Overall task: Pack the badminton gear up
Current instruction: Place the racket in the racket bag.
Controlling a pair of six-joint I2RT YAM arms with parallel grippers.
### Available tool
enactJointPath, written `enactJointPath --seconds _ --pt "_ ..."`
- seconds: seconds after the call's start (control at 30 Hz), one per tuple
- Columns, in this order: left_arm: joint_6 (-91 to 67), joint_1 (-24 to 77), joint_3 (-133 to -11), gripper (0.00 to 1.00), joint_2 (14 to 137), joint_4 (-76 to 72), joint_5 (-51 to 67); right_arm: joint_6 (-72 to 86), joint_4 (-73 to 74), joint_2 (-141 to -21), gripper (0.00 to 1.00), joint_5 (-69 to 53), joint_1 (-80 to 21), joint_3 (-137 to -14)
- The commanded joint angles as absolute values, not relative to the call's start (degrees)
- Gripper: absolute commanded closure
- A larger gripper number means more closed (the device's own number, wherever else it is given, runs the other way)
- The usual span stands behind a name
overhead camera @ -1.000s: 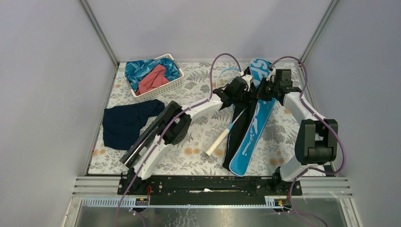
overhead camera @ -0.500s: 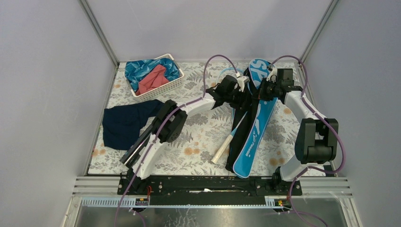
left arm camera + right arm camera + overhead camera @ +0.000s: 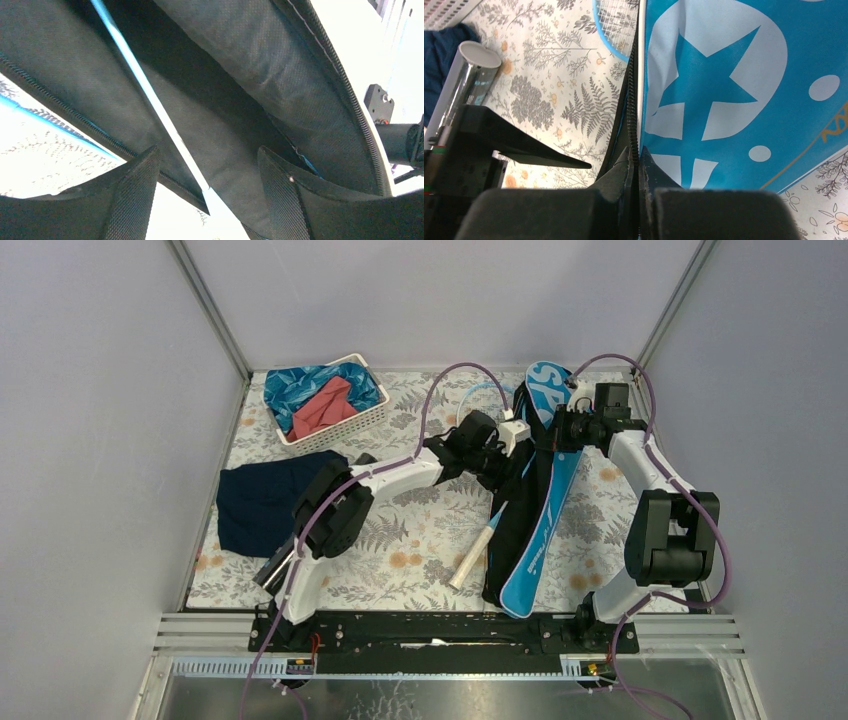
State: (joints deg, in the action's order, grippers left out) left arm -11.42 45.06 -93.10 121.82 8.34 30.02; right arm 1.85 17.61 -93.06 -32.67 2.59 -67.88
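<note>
The blue racket-shaped fabric bag with white print [image 3: 528,565] is lying on the right side of the floral-covered table [image 3: 410,540], running from near to far, with its black lining showing along its left side. The right gripper [image 3: 638,161] is pinching the bag's zip edge, jaws closed flat on it, and is lifting the mouth open. The left gripper [image 3: 207,150] is reaching into that mouth with its jaws spread wide. The thin shaft of a light-blue-framed racket with a white handle [image 3: 478,542] is passing between them, seemingly untouched, and the handle is sticking out toward the near left. The bag is looking soft and floppy, so the firmer zip seam is probably the best hold. The racket is likely light and rigid, with a slick shaft and delicate strings, so gripping the shaft close to the handle seems safest.
</note>
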Motion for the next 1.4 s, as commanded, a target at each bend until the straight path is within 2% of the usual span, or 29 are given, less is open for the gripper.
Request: enactJointPath --seconds 0.0,0.23,0.4,0.63,0.9,1.17,1.37 --pt "-6.41 46.22 -93.57 0.27 123.44 10.13 28.81 -3.25 18.75 -91.43 1.0 -38.05 3.06 -70.72" --pt "-7.13 46.52 -95.81 0.36 127.25 12.22 28.12 -4.94 18.94 -90.09 1.0 -38.34 3.94 -69.1" --pt "-7.77 47.42 -94.41 0.39 127.34 12.02 27.89 -4.84 18.67 -90.33 1.0 -38.92 4.31 -68.74" --pt "-13.02 48.09 -94.2 0.51 128.09 12.32 29.94 -4.41 17.87 -90.32 1.0 -39.52 4.57 -68.04" --pt "-18.02 48.45 -99.78 0.72 131.56 16.41 28.85 -4.03 17.88 -89.25 1.0 -40.43 4.66 -67.7" --pt "-25.34 47.47 -106.55 1.0 134.45 19.31 34.89 -4.47 19.05 -88.74 1.0 -40.96 4.61 -66.93" --pt "-32.75 46.77 -107.66 1.0 134.23 17.99 39.54 -6.78 19.96 -87.7 1.0 -40.59 4.59 -65.04"
